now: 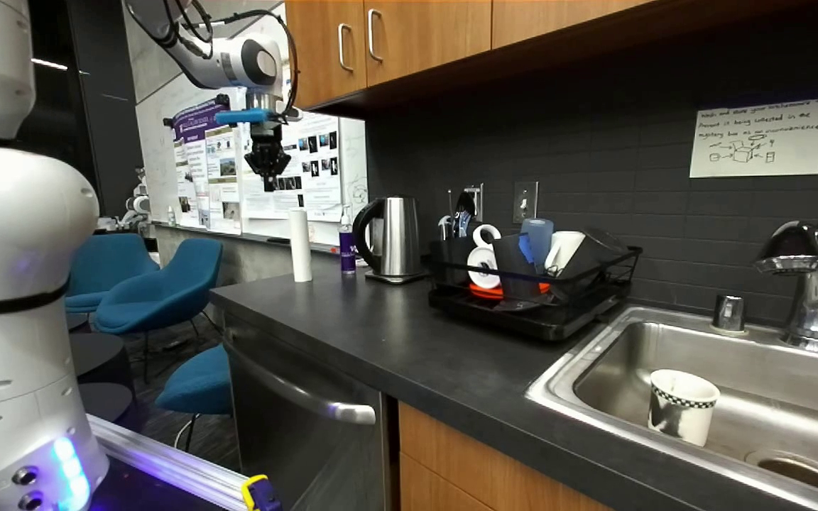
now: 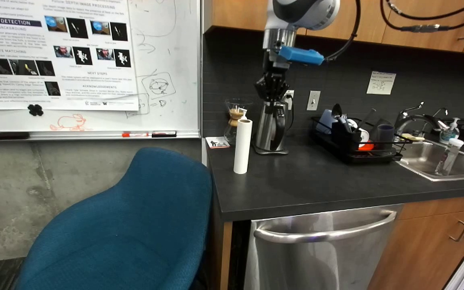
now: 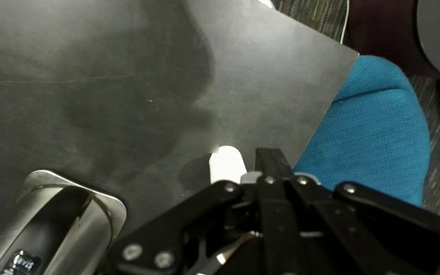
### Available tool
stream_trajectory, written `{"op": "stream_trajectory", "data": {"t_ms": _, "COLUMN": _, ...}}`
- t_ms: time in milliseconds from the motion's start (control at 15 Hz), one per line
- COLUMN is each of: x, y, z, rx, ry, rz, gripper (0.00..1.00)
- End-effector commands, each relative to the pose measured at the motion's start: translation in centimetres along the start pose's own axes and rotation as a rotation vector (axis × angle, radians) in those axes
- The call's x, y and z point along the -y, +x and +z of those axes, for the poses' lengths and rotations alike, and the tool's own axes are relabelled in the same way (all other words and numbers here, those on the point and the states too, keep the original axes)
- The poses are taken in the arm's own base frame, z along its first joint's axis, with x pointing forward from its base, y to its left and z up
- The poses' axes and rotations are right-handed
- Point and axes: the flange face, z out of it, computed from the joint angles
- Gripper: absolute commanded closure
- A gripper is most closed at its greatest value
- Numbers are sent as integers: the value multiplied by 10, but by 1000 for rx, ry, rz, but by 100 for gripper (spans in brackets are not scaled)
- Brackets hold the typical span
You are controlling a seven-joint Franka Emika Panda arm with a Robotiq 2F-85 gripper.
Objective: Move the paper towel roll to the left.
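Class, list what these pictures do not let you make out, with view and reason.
Wrist view: part of the paper towel roll, covered by the pincer.
Wrist view: much of the kettle, cut off at the lower left.
In an exterior view: the lower right of the glass carafe, behind the paper towel roll.
In an exterior view: the fine print on the poster, too small to read.

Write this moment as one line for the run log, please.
gripper: shut, empty, in air | paper towel roll: upright on counter, untouched

Paper towel roll [image 2: 243, 148] upright on dark counter [image 2: 296, 177], closed tool [image 2: 270, 106] in front of kettle [image 2: 264, 132], blue chair [image 2: 135, 225]
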Motion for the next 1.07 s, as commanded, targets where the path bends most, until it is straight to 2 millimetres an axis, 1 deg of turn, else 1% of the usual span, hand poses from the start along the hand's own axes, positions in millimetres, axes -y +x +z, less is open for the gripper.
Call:
{"op": "stream_trajectory", "data": {"t_ms": 0, "x": -3, "y": -54, "z": 1, "rx": -16, "ry": 14, "rz": -24, "gripper": 79}}
{"op": "stream_trajectory", "data": {"t_ms": 67, "x": -4, "y": -66, "z": 3, "rx": -15, "ry": 11, "rz": -23, "gripper": 73}}
{"op": "stream_trajectory", "data": {"t_ms": 200, "x": -7, "y": -89, "z": 10, "rx": -5, "ry": 9, "rz": -8, "gripper": 64}}
{"op": "stream_trajectory", "data": {"t_ms": 333, "x": -19, "y": -106, "z": 14, "rx": -7, "ry": 1, "rz": 8, "gripper": 50}}
{"op": "stream_trajectory", "data": {"t_ms": 600, "x": -41, "y": -146, "z": 15, "rx": -23, "ry": 7, "rz": 38, "gripper": 23}}
{"op": "stream_trajectory", "data": {"t_ms": 800, "x": -55, "y": -182, "z": 19, "rx": -15, "ry": 7, "rz": 52, "gripper": 4}}
{"op": "stream_trajectory", "data": {"t_ms": 867, "x": -59, "y": -193, "z": 22, "rx": -11, "ry": 9, "rz": 53, "gripper": 1}}
{"op": "stream_trajectory", "data": {"t_ms": 1000, "x": -62, "y": -218, "z": 28, "rx": 5, "ry": 8, "rz": 46, "gripper": 0}}
